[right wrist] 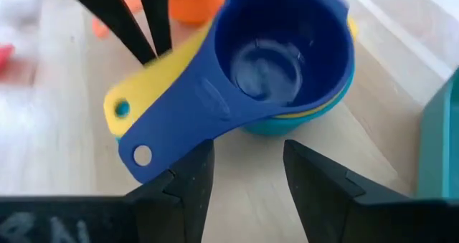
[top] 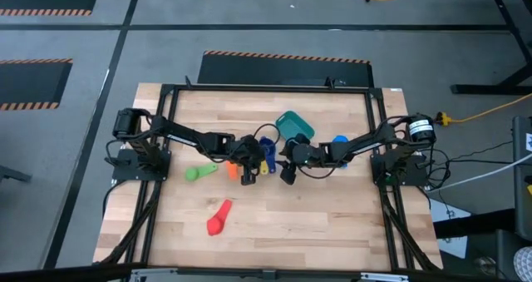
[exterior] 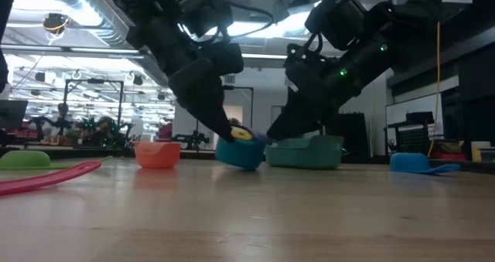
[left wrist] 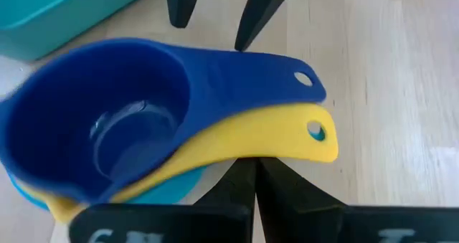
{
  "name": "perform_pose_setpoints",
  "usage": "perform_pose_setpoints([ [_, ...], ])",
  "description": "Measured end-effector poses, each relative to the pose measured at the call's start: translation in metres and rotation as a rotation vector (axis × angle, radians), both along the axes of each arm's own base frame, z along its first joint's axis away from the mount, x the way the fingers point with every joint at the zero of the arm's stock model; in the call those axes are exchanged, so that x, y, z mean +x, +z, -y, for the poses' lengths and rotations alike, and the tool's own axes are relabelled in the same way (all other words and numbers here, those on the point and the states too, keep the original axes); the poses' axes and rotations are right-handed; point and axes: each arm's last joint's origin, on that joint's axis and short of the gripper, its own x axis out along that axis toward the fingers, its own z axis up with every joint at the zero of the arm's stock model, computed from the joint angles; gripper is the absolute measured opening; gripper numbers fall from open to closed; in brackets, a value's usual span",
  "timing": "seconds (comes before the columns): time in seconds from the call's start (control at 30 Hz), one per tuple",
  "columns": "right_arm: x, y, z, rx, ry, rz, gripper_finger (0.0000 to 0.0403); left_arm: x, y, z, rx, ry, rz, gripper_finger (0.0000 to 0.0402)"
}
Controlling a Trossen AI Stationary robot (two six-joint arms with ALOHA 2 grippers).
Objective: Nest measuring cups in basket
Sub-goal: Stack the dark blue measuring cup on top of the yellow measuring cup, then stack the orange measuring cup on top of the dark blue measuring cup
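While left gripper (left wrist: 254, 182) is pinched closed on the handles, the nested measuring cups (right wrist: 287, 64) sit just ahead of spread-open right gripper (right wrist: 247, 175), handles pointing toward it; basket (top: 294, 125) just beyond.

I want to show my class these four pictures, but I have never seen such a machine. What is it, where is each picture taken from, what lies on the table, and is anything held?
It is a robot with two dark arms, each ending in a two-finger gripper. One picture looks down from above, one looks level across the table, and two come from cameras on the wrists.

On the wooden table lie a teal basket and coloured measuring cups: red, green, orange, a light blue one, and a nested stack with dark blue on top, yellow beneath.

The left gripper is shut on the stack's handles, holding the stack. The right gripper is open by the stack, holding nothing.
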Motion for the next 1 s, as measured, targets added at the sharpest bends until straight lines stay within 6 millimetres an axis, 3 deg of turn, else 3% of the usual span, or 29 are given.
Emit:
perform_pose_setpoints([
  [0.37, 0.005, 0.007, -0.002, 0.023, 0.029, 0.086, 0.0174, -0.001, 0.000, 0.000, 0.000, 0.001, -0.011, 0.0001],
  [0.57, 0.004, 0.012, -0.002, 0.007, 0.043, 0.089, 0.0174, -0.011, 0.005, 0.000, 0.003, 0.004, -0.076, 0.0007],
  [0.8, -0.002, 0.037, -0.002, -0.065, 0.120, 0.139, 0.0174, -0.020, 0.035, 0.004, 0.004, -0.007, -0.093, 0.0001],
  [1.0, -0.009, 0.056, 0.006, -0.096, 0.113, 0.172, 0.0174, -0.027, 0.075, 0.005, 0.007, -0.013, -0.075, 0.0019],
])
